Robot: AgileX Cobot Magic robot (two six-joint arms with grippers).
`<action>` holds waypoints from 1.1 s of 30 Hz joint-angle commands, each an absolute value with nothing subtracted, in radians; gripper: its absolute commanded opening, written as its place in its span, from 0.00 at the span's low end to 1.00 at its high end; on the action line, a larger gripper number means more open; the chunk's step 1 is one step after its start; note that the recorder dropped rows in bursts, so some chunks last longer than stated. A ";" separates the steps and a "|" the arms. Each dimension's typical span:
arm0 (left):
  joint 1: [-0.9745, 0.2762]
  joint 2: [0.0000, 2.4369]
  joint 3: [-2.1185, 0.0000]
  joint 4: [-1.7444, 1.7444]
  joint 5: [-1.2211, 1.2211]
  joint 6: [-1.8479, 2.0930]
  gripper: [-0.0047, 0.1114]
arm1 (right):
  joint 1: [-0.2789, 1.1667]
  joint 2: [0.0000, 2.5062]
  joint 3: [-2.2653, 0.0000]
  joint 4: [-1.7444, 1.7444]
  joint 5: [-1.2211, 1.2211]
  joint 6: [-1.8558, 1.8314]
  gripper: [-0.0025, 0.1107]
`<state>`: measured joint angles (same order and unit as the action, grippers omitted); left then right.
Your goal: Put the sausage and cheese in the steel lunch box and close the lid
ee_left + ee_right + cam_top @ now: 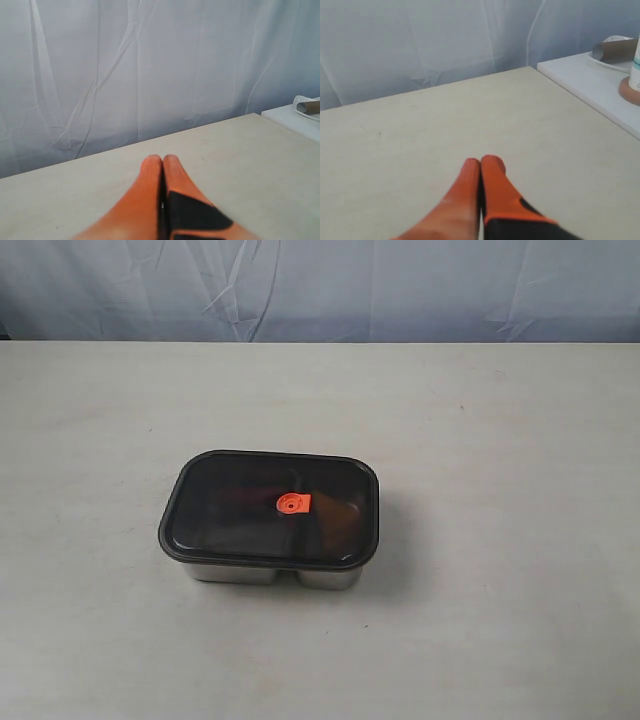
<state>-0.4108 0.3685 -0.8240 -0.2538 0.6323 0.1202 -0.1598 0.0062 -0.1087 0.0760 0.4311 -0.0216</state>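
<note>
Exterior view: the box (270,576) stands near the middle of the table (500,440) with the lid (268,508) seated flat on it, covering the whole top. The orange tab (293,504) sits at the lid's centre. Through the dark lid a faint reddish streak, seemingly the sausage (240,498), shows left of the tab, and a dull yellowish patch, seemingly the cheese (338,512), right of it; both are too dim to make out clearly. No gripper shows here.

Left wrist view: the left gripper (162,159) has its orange fingers pressed together with nothing between them, above bare table. A pale curtain (125,75) hangs behind, and a white shelf (295,117) beside the table carries a cardboard roll (309,106).

Right wrist view: the right gripper (480,161) likewise has its fingers closed tip to tip and holds nothing, over bare table. The box is not in either wrist view
</note>
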 commanded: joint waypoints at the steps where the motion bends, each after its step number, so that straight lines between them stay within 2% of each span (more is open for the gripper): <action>1: -0.410 0.366 -0.821 -0.245 0.629 0.116 0.04 | -0.168 0.000 -0.049 0.027 0.405 -0.027 0.01; 33: -0.410 0.366 -0.821 -0.245 0.629 0.116 0.04 | -0.168 0.000 0.000 -0.014 0.351 -0.027 0.01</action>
<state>-0.4108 0.3685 -0.8240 -0.2481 0.6323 0.1202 -0.1639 0.0062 -0.0053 -0.0154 0.3625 -0.0224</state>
